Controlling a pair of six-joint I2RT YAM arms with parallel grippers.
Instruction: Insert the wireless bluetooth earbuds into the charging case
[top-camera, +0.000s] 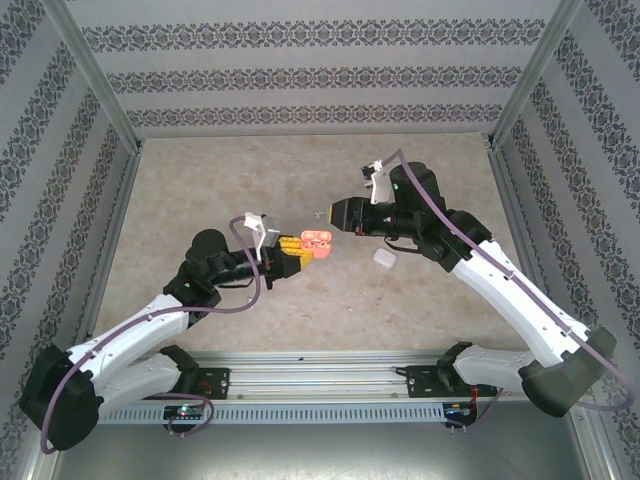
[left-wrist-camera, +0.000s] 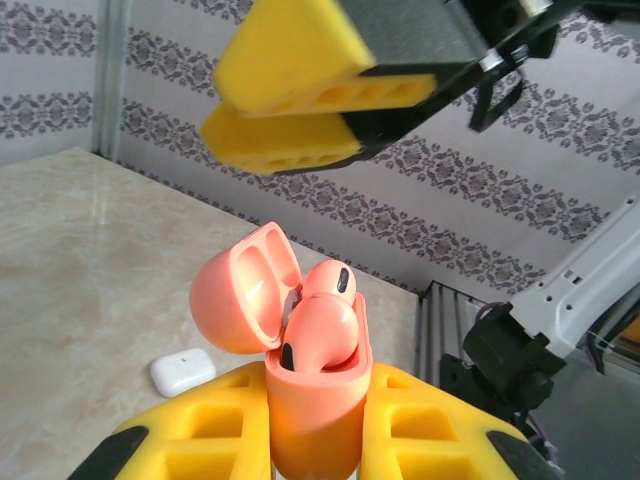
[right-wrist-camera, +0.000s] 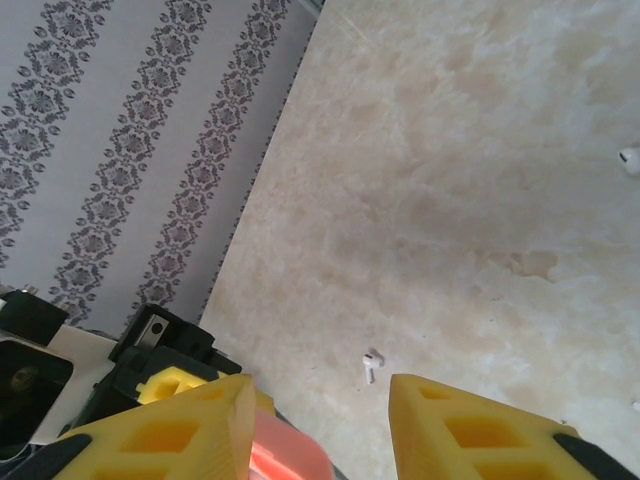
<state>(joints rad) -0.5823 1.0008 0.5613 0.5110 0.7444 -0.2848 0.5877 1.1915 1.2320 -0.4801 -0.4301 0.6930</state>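
My left gripper (top-camera: 298, 247) is shut on the coral charging case (left-wrist-camera: 312, 410), holding it upright between its yellow fingers (left-wrist-camera: 440, 420). The case's lid (left-wrist-camera: 240, 290) is hinged open to the left in the left wrist view. Two coral earbuds (left-wrist-camera: 320, 335) sit in its wells, the nearer one riding high. My right gripper (right-wrist-camera: 318, 385) hovers just above the case, open with nothing between its fingers. In the left wrist view its yellow fingers (left-wrist-camera: 300, 90) hang overhead. A white earbud (right-wrist-camera: 371, 364) lies on the table below, and another white earbud (right-wrist-camera: 628, 157) lies at the right edge of the right wrist view.
A closed white case (top-camera: 384, 258) lies on the marble tabletop (top-camera: 200, 190) right of the grippers, also the white case (left-wrist-camera: 181, 372) in the left wrist view. Patterned walls and metal posts (top-camera: 95, 85) enclose the table on three sides.
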